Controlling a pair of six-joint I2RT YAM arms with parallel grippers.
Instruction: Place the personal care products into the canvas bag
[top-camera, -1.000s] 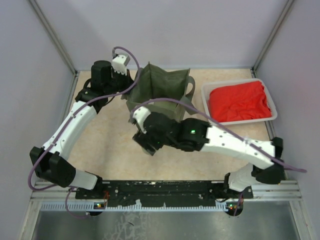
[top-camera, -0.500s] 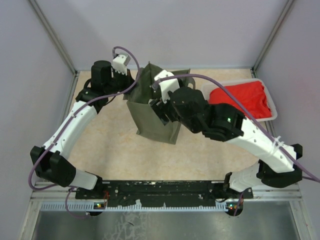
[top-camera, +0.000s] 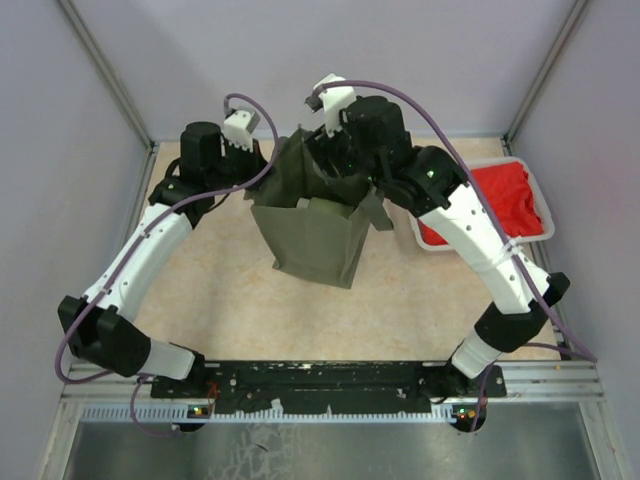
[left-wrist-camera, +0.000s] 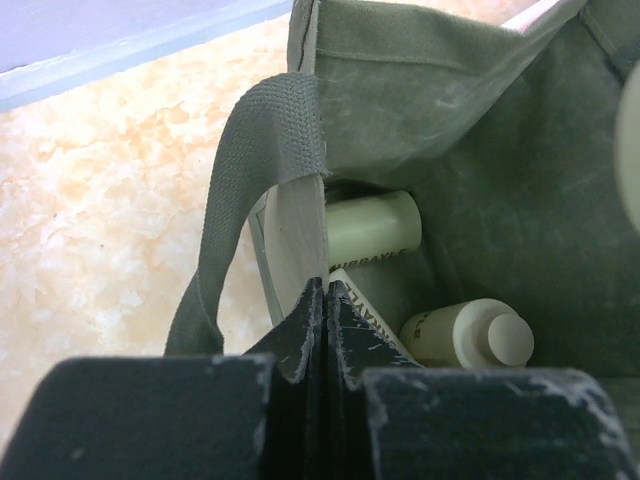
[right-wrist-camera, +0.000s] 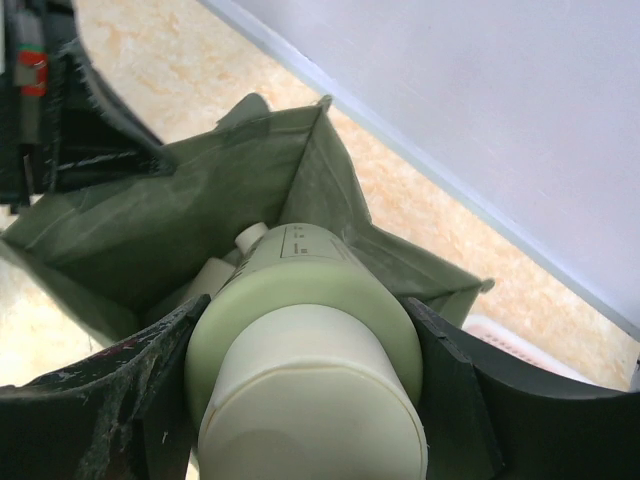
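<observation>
The canvas bag (top-camera: 318, 235) stands upright on the tabletop (top-camera: 220, 290) near the middle of its far edge, with its mouth open. The left gripper (left-wrist-camera: 325, 292) is closed tight on the bag's left rim, pinching the fabric just beside a strap handle (left-wrist-camera: 265, 140). The right gripper (right-wrist-camera: 310, 330) hangs over the open mouth, its fingers (right-wrist-camera: 135, 400) clamped against the sides of a pale green bottle (right-wrist-camera: 300, 370) whose cream cap faces the wrist camera. This bottle is above the opening, but whether its lower end is past the rim cannot be told. Three more bottles (left-wrist-camera: 372, 226) lie at the bag's bottom, one partly hidden behind the left fingers. A white tray (top-camera: 547, 222) holding a red cloth (top-camera: 505, 195) sits by the far right corner, partly covered by the right arm.
</observation>
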